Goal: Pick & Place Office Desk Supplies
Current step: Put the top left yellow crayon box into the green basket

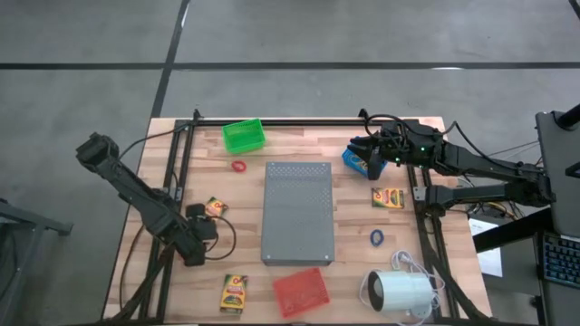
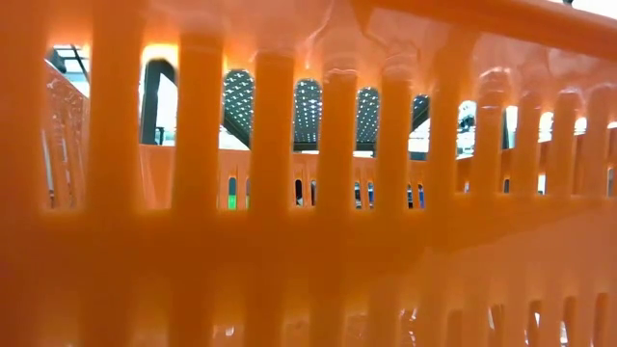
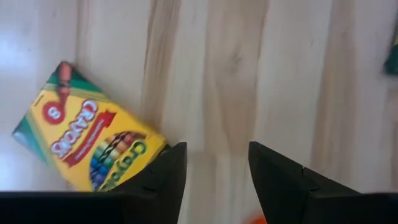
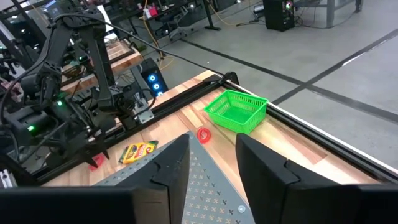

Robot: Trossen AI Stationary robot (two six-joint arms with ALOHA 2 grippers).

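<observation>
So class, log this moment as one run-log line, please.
left gripper: open, beside crayon box, nothing held | right gripper: open, above blue box | green basket: far edge

The wooden table (image 1: 181,272) carries a grey slab (image 1: 298,213) at its middle, with green (image 1: 244,136) and red (image 1: 301,292) baskets and a blue (image 1: 354,159) box around it. Three crayon boxes (image 1: 234,292), a red ring (image 1: 238,167), a blue ring (image 1: 376,237) and a white cylinder (image 1: 400,292) also lie on it.
</observation>
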